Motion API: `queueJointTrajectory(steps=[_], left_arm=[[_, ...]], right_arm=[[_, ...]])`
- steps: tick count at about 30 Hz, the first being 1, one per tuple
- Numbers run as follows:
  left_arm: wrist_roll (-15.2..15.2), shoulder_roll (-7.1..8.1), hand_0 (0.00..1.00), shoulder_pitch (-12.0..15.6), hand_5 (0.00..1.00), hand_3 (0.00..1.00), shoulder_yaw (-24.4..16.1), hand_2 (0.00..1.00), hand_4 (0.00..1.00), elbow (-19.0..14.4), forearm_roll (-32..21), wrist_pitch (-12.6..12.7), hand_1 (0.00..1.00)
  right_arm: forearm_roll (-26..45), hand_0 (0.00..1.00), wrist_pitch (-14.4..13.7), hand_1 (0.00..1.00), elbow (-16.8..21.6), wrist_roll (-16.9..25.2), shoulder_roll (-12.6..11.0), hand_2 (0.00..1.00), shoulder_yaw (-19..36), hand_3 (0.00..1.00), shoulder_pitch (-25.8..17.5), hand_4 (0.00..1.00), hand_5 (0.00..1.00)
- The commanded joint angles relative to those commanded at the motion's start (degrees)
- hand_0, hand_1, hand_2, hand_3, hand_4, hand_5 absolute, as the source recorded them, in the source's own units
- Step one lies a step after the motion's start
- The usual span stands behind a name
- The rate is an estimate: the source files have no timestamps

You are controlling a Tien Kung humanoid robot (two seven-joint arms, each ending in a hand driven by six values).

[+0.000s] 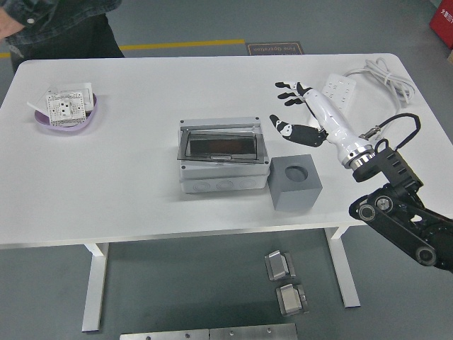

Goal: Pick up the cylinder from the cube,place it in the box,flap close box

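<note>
Floor: grey, with a yellow line at the far side.
Table [127,191]: white, seen from above.
Box [224,157]: grey, at the middle of the table; its dark see-through flap [221,146] appears to lie down flat in the frame.
Cube [295,181]: grey block just right of the box; the round socket in its top is bare.
Cylinder: not visible on the cube or in the hand; most likely in the box, though the dark flap does not let me confirm it.
Right hand [296,110]: white, black-tipped fingers spread, holding nothing, above the table beyond the cube and apart from the box.
Left hand: not in view.
Person [53,25]: at the far left corner, dark sleeve, part of a hand and dark-clothed lower body in view.
Other items: purple dish [65,120] with a switch plate; power strip [335,95] and cable.
Step (judged): closing done or nearly so.
Next move (judged): confirm the flap is seated; otherwise withdraw.
</note>
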Motion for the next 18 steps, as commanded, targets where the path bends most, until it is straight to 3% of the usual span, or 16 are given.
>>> queueJointTrajectory(steps=[7,12,13,18], left_arm=[[-0.06,-0.04,0.614,-0.30,0.262,0.660,-0.08,0.571,0.708,0.00,0.15,0.00,0.577],[-0.07,-0.02,0.614,-0.57,0.262,0.660,0.03,0.571,0.708,-0.03,0.20,-0.04,0.577],[-0.06,-0.02,0.614,-0.59,0.261,0.661,0.07,0.572,0.708,-0.03,0.18,-0.05,0.576],[-0.04,0.06,0.614,-0.79,0.261,0.661,0.49,0.572,0.708,-0.03,0.13,-0.06,0.576]], right_arm=[[11.92,0.736,3.93,0.682,1.65,6.62,1.93,0.743,7.32,0.831,-5.93,0.669,0.338],[23.37,0.736,9.43,0.682,3.16,12.22,2.70,0.743,10.63,0.831,-9.44,0.669,0.338],[25.26,0.802,10.44,0.768,3.36,13.21,2.78,0.804,11.18,0.887,-10.02,0.790,0.467],[36.25,0.802,16.05,0.768,4.11,17.22,3.11,0.804,13.74,0.887,-12.85,0.790,0.467]])
